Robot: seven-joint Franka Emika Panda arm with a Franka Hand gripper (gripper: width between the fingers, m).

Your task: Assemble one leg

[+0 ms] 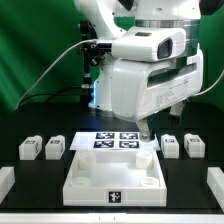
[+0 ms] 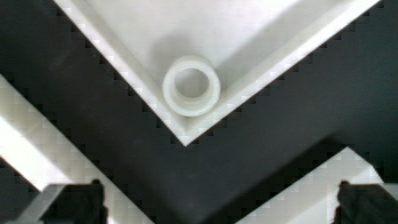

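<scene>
Four small white legs with marker tags lie on the black table: two on the exterior view's left (image 1: 30,150) (image 1: 55,148) and two on its right (image 1: 171,146) (image 1: 194,145). The large white tray-like piece (image 1: 115,178) lies at the front middle. My gripper (image 1: 147,128) hangs above the table near that piece's right front corner and holds nothing. In the wrist view my gripper (image 2: 219,206) is open, its dark fingertips (image 2: 75,205) far apart. Below it lies a white corner of the tray-like piece (image 2: 125,40) with a round socket (image 2: 192,85). No leg shows in the wrist view.
The marker board (image 1: 115,141) lies flat behind the tray-like piece, under the arm. White parts show at the table's front edges on the exterior view's left (image 1: 5,180) and right (image 1: 215,180). A green backdrop stands behind the arm.
</scene>
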